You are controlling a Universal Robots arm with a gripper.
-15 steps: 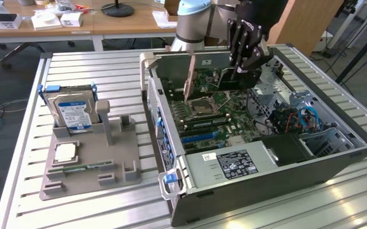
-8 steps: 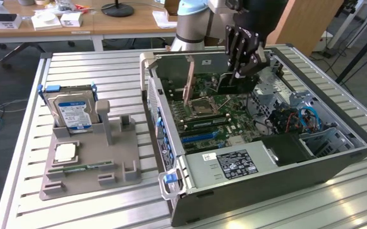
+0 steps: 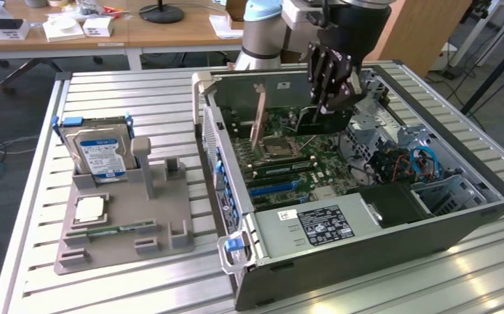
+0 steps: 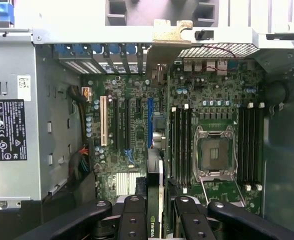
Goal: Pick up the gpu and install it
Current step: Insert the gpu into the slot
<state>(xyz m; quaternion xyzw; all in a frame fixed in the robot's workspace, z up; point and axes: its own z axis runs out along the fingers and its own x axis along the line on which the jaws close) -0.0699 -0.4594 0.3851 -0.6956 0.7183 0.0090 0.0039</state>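
Observation:
My gripper [image 3: 333, 98] hangs over the open computer case [image 3: 470, 222], shut on the gpu [image 3: 324, 122], a dark card held on edge well above the motherboard [image 3: 291, 163]. In the wrist view the black fingers [image 4: 132, 220] clamp the gpu [image 4: 155, 200] from both sides. The card runs edge-on away from the camera, with a green logo near the grip. Its silver bracket [image 4: 160, 55] is still short of the case's rear wall. The card hangs well above the blue expansion slot [image 4: 150, 120], not touching it.
A grey parts holder [image 3: 160, 212] at the exterior view's left carries a silver hard drive with a blue label [image 3: 102, 154], a processor chip [image 3: 89, 209] and a green memory stick [image 3: 112, 230]. Inside the case are the power supply [image 3: 322, 226], an empty processor socket [image 4: 214, 152] and cables [image 3: 414, 163].

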